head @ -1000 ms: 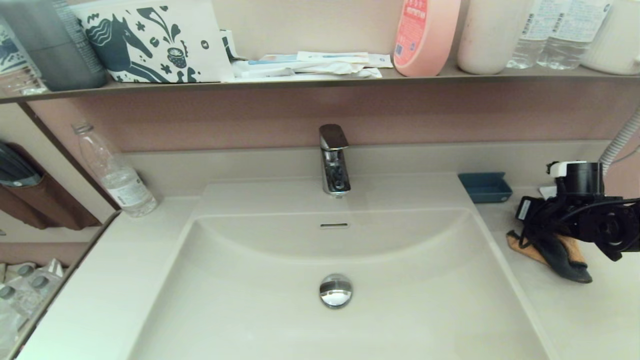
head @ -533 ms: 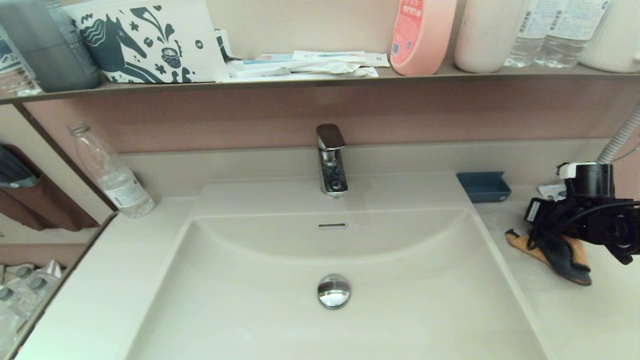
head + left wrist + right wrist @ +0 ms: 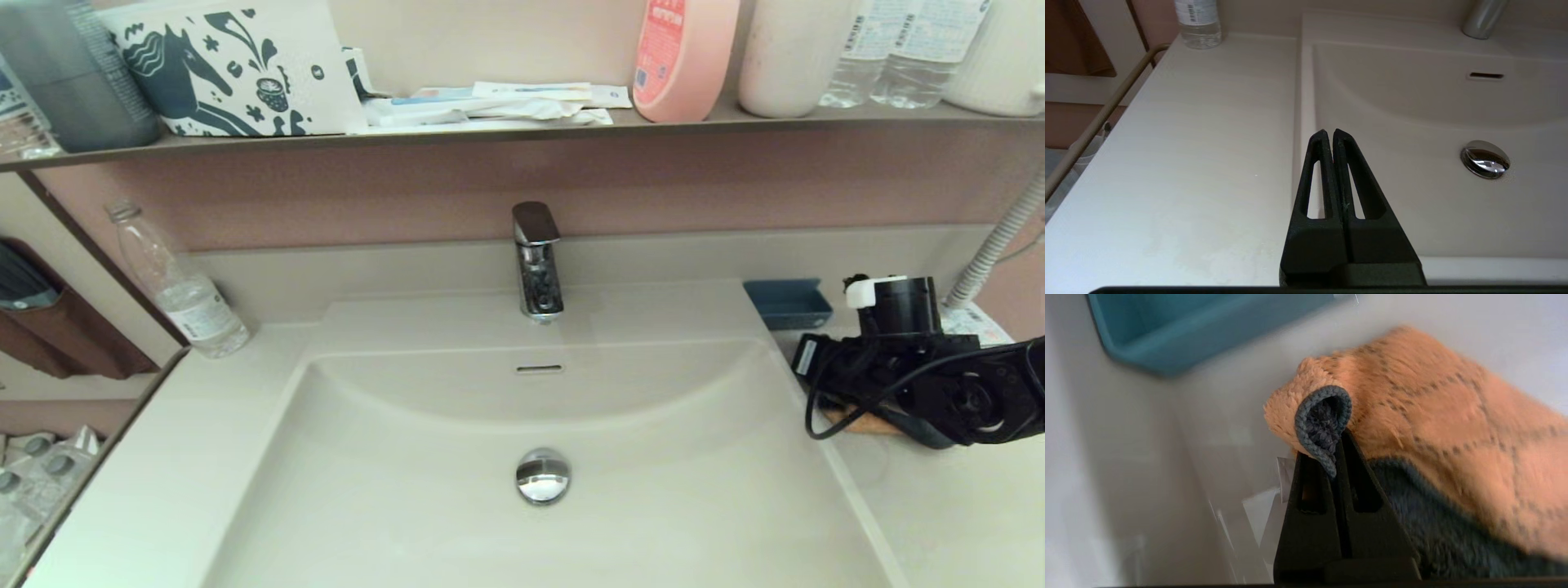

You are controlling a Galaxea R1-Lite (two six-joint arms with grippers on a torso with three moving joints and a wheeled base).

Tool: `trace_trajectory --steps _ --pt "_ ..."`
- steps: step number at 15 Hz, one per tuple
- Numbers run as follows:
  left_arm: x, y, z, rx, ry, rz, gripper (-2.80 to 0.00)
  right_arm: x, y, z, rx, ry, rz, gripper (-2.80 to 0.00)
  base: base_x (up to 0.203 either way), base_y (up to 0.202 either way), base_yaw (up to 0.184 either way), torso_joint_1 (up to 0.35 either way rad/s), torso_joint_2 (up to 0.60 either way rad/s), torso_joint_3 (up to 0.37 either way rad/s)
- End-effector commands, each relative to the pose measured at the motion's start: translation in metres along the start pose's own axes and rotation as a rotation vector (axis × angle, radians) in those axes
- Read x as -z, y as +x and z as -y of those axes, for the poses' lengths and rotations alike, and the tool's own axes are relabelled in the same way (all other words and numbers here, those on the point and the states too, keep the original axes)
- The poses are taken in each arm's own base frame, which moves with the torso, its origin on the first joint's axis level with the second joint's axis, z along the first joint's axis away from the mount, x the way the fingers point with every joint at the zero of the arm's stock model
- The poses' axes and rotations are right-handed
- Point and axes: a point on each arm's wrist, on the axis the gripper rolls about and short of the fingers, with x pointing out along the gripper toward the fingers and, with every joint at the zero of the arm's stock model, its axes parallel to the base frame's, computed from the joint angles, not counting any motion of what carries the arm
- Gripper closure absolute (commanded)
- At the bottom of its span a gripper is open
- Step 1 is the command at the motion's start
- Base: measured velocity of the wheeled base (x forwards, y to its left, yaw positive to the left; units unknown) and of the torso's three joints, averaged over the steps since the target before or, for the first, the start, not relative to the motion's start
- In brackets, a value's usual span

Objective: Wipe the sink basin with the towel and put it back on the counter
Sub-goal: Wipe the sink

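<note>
Orange-tan and grey towel (image 3: 1412, 428) pinched at one corner by right pincer (image 3: 1337, 447), now carried from right-hand worktop (image 3: 939, 523) toward sink basin (image 3: 408, 506) edge, beside blue tray (image 3: 785, 304). Wiping yet to begin. Left pincer (image 3: 1329, 132) clenched, empty, parked over basin's left rim.

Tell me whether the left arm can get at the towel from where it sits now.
Probably not easily. The left end effector sits shut above the sink basin's left edge, while the towel lies on the counter across the basin, already pinched in the right end effector, whose arm covers it.
</note>
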Motion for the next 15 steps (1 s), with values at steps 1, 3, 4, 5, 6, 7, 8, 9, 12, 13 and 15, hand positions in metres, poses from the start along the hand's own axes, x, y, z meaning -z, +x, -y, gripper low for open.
trace_trajectory --steps 1,3,4,5,6,7,8,9,12,13,15 --pt "0.0 0.0 0.0 0.0 -0.001 0.0 0.0 -0.001 -0.01 -0.007 -0.038 -0.007 0.015 0.0 0.0 0.0 0.0 0.0 0.0 0.0" --pt "0.0 0.0 0.0 0.0 -0.001 0.0 0.0 -0.006 -0.007 -0.001 -0.017 0.007 0.029 0.0 0.0 0.0 0.0 0.0 0.0 0.0" --pt "0.0 0.0 0.0 0.0 -0.001 0.0 0.0 -0.011 -0.003 0.008 0.005 0.018 0.038 0.0 0.0 0.0 0.0 0.0 0.0 0.0" --pt "0.0 0.0 0.0 0.0 -0.001 0.0 0.0 -0.016 0.002 0.017 0.032 0.026 0.046 0.0 0.0 0.0 0.0 0.0 0.0 0.0" --pt "0.0 0.0 0.0 0.0 -0.001 0.001 0.0 -0.022 0.007 0.027 0.057 0.036 0.055 0.0 0.0 0.0 0.0 0.0 0.0 0.0" --pt "0.0 0.0 0.0 0.0 -0.001 0.001 0.0 -0.027 0.012 0.037 0.082 0.046 0.064 0.0 0.0 0.0 0.0 0.0 0.0 0.0" --pt "0.0 0.0 0.0 -0.001 -0.001 -0.001 0.0 -0.032 0.016 0.046 0.097 0.052 0.07 0.0 0.0 0.0 0.0 0.0 0.0 0.0" --pt "0.0 0.0 0.0 0.0 -0.001 0.0 0.0 -0.035 0.018 0.052 0.1 0.049 0.071 0.0 0.0 0.0 0.0 0.0 0.0 0.0" --pt "0.0 0.0 0.0 -0.001 -0.001 -0.001 0.0 -0.05 0.027 0.067 0.118 0.059 0.098 0.0 0.0 0.0 0.0 0.0 0.0 0.0" --pt "0.0 0.0 0.0 0.0 -0.001 0.0 0.0 -0.054 0.03 0.073 0.13 0.06 0.105 0.0 0.0 0.0 0.0 0.0 0.0 0.0" --pt "0.0 0.0 0.0 0.0 -0.001 0.0 0.0 -0.059 0.03 0.081 0.143 0.049 0.116 0.0 0.0 0.0 0.0 0.0 0.0 0.0"
